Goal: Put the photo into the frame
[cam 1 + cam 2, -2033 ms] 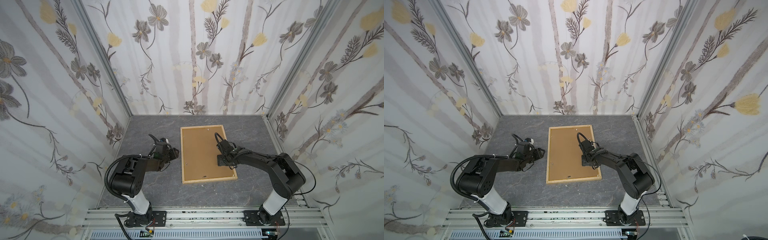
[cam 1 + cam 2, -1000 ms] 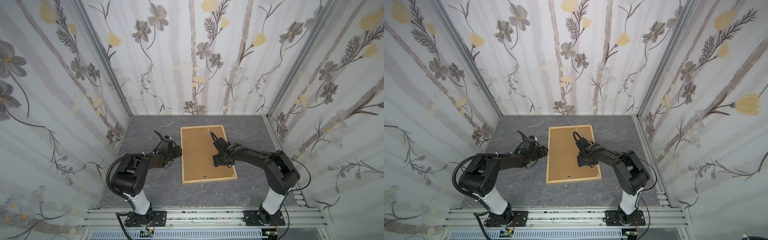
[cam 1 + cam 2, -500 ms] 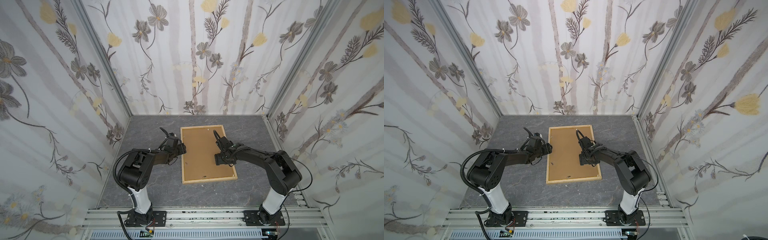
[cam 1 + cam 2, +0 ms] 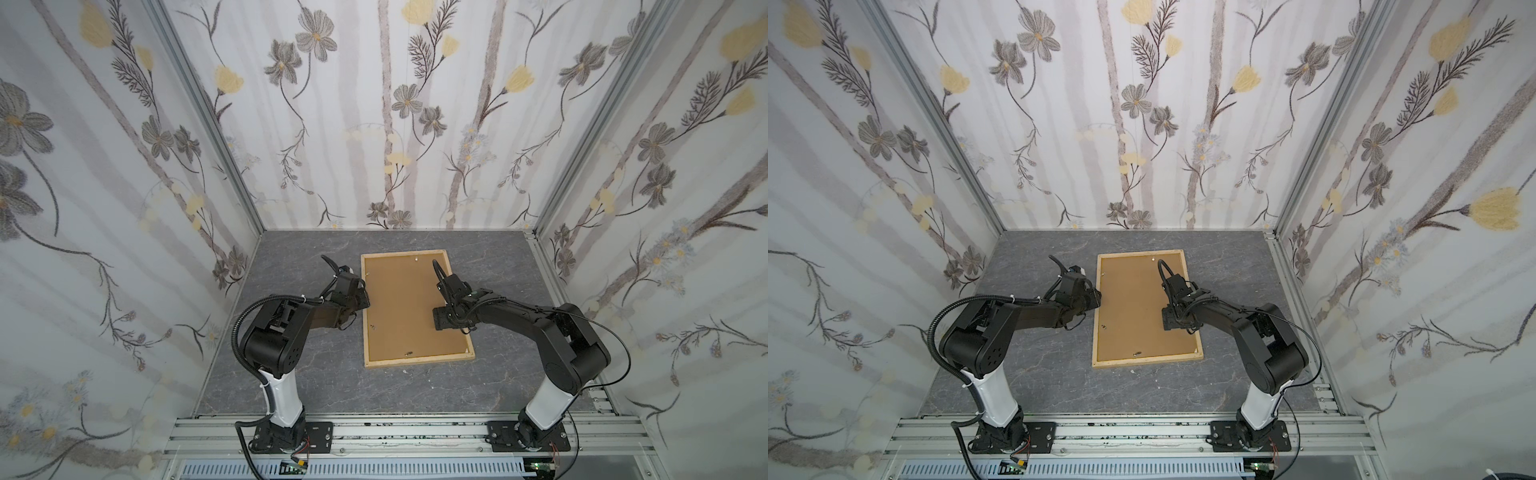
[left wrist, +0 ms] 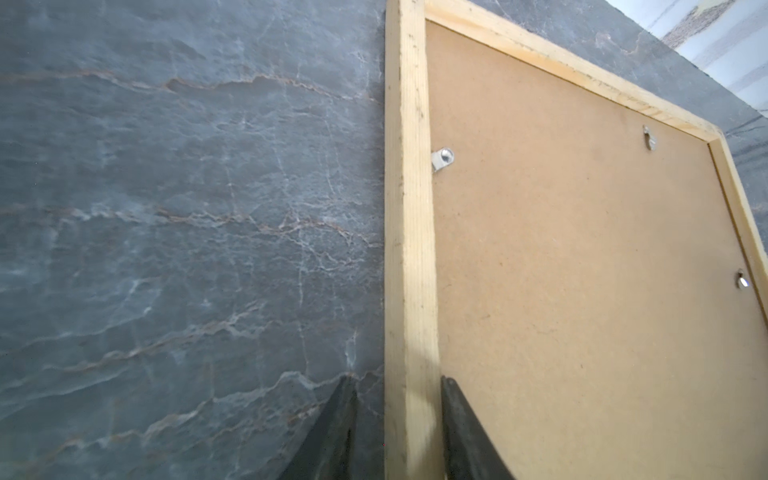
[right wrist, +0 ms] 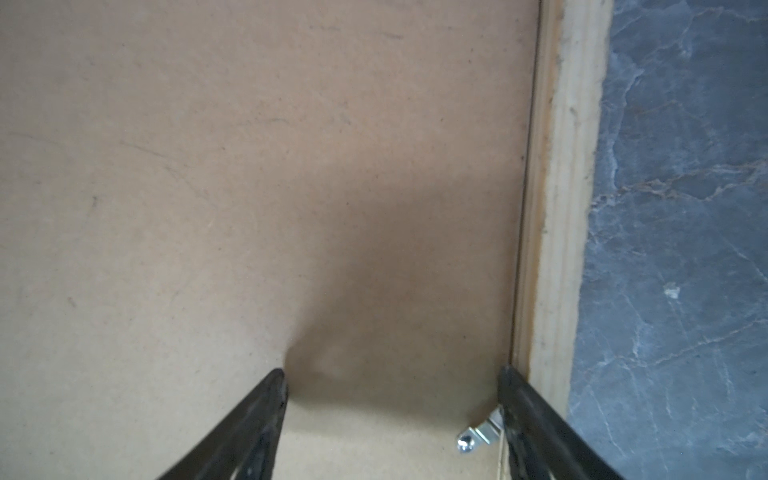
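Risk: your left gripper [image 5: 398, 381] straddles the left rail of the frame [image 5: 409, 208], jaws narrowed w/ a gap on the outer side; clamp uneven and the frame skids. Your right gripper [image 6: 392, 371], jaws wide, tips on the backing panel [image 6: 249, 166] beside a clip [image 6: 478, 436], could snag it. No photo in view; frame lies back-up, centre. Grey veined stone-look table [image 4: 324, 374], floral walls [image 4: 374, 124] left, far, right.

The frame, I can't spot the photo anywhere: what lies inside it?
A brown backing panel fills the frame, with metal clips at its edge. Anything beneath the panel, photo included, is covered.
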